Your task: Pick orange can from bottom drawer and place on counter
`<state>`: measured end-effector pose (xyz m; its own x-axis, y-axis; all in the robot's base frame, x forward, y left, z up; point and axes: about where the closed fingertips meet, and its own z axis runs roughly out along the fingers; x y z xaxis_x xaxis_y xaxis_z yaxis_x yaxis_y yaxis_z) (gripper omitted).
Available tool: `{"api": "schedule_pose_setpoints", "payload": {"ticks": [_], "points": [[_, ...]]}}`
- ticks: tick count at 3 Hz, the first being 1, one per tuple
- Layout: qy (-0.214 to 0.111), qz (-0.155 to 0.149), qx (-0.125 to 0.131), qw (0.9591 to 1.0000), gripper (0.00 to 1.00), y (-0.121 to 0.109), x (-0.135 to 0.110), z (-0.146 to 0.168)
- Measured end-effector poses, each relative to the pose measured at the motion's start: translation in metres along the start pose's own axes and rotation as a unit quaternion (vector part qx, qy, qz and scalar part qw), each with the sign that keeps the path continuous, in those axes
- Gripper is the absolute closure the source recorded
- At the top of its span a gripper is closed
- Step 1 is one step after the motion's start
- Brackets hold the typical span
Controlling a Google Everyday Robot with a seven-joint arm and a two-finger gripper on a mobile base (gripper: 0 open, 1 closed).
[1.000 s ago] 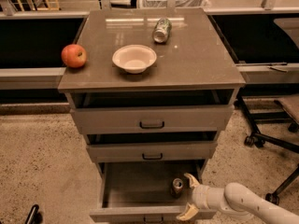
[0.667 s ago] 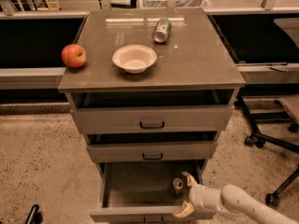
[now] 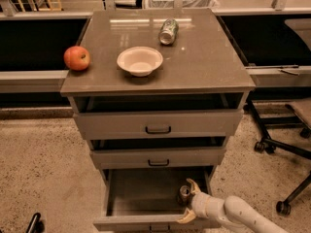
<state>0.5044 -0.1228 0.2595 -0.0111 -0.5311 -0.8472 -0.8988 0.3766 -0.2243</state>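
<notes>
A speckled tan floor (image 3: 43,164) spreads under a grey cabinet (image 3: 158,140) that fills the middle of the view. Its counter (image 3: 204,67) is glossy grey-brown and overhangs the sides a little. Below it, the top drawer (image 3: 116,125) and the middle drawer (image 3: 121,158) each stand out slightly, with a dark gap above the front. The bottom drawer (image 3: 136,195) is pulled far out, showing its shallow tray. To the right, the wheeled legs of a chair (image 3: 282,147) stand on the floor, apart from the cabinet. The pale arm (image 3: 233,212) reaches in from the lower right corner toward the bottom drawer's right end. On the counter, a white bowl (image 3: 140,60) sits upright left of centre. A red apple (image 3: 77,58) rests near the left edge, apart from the bowl. A green can (image 3: 168,31) lies on its side behind the bowl, toward the back. The gripper (image 3: 188,202) is low in the bottom drawer's right front corner, its two fingers spread wide, one tip toward the back and one at the drawer's front wall, clasping nothing. The orange can (image 3: 183,194) stands upright in the bottom drawer, just beside the rear finger and partly between the two; whether it touches that finger cannot be told.
</notes>
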Motion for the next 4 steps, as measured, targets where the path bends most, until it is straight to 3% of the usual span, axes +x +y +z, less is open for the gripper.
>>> {"api": "schedule_pose_setpoints", "payload": {"ticks": [1, 3, 4], "points": [[0.004, 0.015, -0.003, 0.9999, 0.17, -0.016, 0.008, 0.003], [-0.014, 0.091, -0.042, 0.9949, 0.2, -0.028, 0.054, 0.022], [-0.019, 0.111, -0.047, 0.9925, 0.24, -0.038, 0.066, 0.028]]}}
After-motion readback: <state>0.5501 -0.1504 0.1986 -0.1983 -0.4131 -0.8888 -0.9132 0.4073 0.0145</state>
